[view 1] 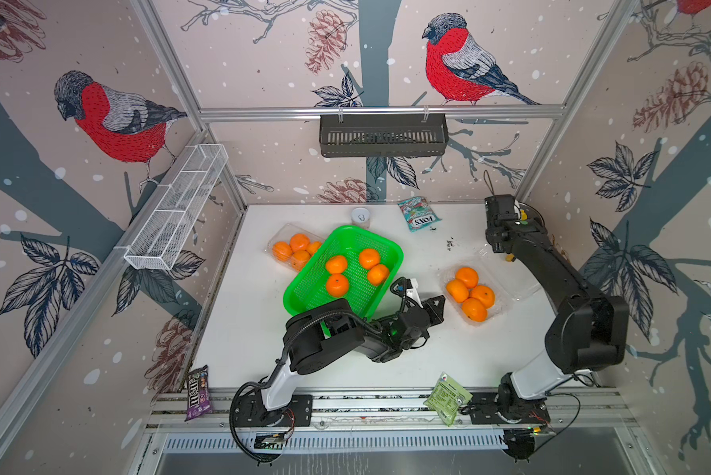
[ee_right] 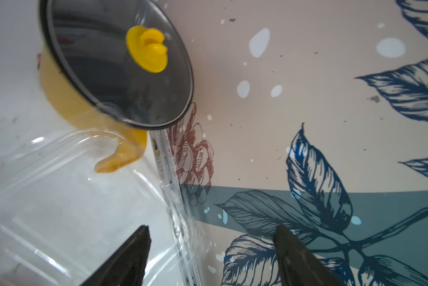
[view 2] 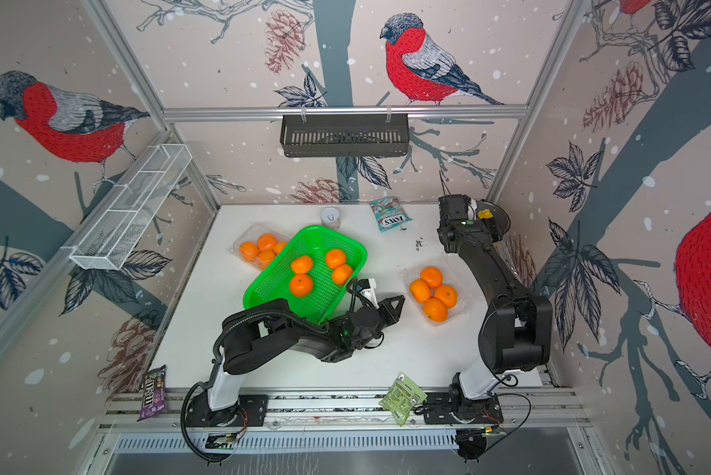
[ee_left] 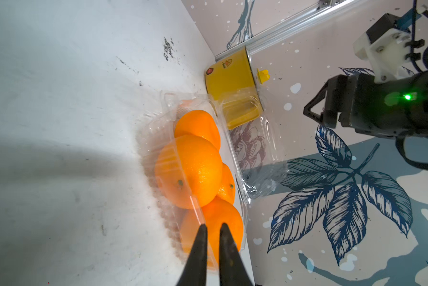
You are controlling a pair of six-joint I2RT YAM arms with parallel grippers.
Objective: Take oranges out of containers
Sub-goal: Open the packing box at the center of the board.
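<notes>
Left gripper is shut just left of the lid-open container, its long axis running front-to-back.

Bench, centre: tray holding four oranges. At its rear left, left container with four more. Right of tray, right container, four inside, left edge just beyond my left fingers; pot behind.

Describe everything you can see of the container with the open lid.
The container is a clear, thin plastic clamshell lying flat on the white table. Its base holds four oranges packed together. Its hinged lid is flopped open toward the yellow pot. The left gripper looks pinched shut beside the base's near rim, and the open right gripper hovers over the lid.
</notes>
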